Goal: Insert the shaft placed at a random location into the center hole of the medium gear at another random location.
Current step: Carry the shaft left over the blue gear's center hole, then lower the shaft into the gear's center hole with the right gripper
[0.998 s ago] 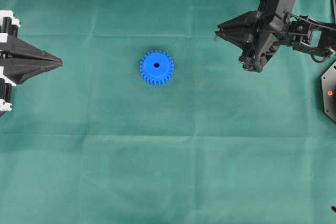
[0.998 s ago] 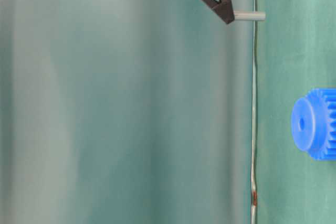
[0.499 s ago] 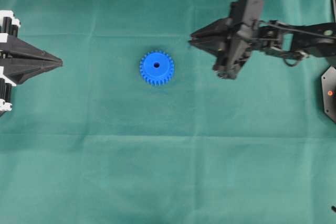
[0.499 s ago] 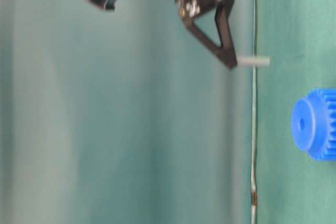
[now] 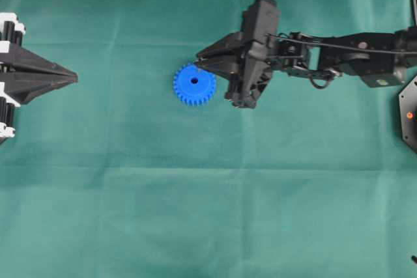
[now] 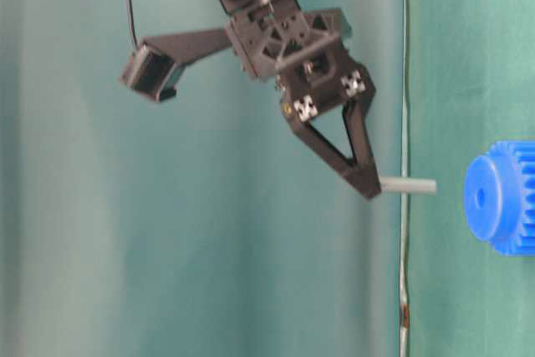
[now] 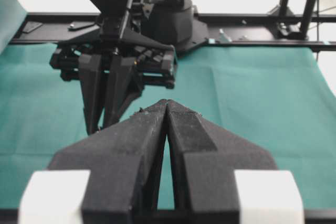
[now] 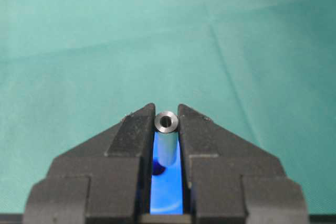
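Note:
The blue medium gear (image 5: 194,86) lies flat on the green cloth with its dark center hole (image 5: 194,81) facing up. My right gripper (image 5: 199,64) hangs above the gear's upper right rim, shut on the silvery shaft (image 6: 408,186), which points at the cloth. In the table-level view the shaft's end stops short of the gear (image 6: 501,198), a little off the hole (image 6: 481,197). In the right wrist view the shaft (image 8: 167,129) sits between the fingertips with blue gear (image 8: 168,195) behind it. My left gripper (image 5: 73,79) rests shut and empty at the left edge.
A black base plate with a red dot (image 5: 409,114) stands at the right edge. The right arm (image 5: 352,56) stretches across from the right. A black frame rail (image 7: 252,18) runs behind the cloth in the left wrist view.
My right gripper has travelled left with the shaft, from the right side of the cloth to just above the gear's rim. The gear and the left gripper have not moved.

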Motion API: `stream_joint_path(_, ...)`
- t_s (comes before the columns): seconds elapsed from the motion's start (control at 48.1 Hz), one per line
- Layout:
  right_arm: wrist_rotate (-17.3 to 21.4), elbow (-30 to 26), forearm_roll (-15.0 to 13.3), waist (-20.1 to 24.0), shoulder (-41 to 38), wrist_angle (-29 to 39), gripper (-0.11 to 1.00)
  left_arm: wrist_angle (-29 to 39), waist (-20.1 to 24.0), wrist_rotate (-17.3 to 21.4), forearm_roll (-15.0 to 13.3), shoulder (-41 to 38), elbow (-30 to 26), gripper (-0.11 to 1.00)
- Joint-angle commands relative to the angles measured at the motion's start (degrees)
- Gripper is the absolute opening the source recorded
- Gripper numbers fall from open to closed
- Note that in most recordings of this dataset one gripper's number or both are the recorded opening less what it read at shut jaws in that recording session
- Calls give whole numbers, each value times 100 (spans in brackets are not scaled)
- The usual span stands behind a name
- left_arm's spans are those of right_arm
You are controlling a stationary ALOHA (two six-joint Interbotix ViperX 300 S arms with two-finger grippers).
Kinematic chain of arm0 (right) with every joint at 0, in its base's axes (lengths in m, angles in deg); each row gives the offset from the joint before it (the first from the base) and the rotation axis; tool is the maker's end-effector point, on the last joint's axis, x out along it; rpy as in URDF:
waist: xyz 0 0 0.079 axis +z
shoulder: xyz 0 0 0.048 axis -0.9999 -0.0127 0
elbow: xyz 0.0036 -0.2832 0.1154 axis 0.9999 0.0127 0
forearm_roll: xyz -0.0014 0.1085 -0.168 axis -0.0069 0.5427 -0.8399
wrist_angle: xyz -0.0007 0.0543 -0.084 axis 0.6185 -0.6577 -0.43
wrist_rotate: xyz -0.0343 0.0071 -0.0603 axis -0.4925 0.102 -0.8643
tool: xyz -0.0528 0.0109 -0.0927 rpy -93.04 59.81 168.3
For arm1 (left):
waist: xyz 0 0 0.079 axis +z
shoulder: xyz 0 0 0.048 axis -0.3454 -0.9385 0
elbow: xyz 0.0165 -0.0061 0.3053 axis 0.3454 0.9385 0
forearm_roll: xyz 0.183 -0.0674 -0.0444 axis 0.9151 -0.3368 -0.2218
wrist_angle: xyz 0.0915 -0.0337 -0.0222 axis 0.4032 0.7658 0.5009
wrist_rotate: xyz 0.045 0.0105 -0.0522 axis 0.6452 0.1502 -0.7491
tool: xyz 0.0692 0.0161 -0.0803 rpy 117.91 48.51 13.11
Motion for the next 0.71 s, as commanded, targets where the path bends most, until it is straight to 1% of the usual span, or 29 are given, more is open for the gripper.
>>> stream_joint_path(0.0, 35, -246, 18, 44, -9, 62, 14, -26, 0, -9, 9, -35, -123, 0)
stream_joint_path(0.374, 35, -325, 18, 79, -132, 70, 14, -26, 0, -9, 9, -35, -123, 0)
stream_joint_path(0.686, 35, -334, 193, 70, -492, -79, 14, -18, 0, -18, 18, -35, -114, 0)
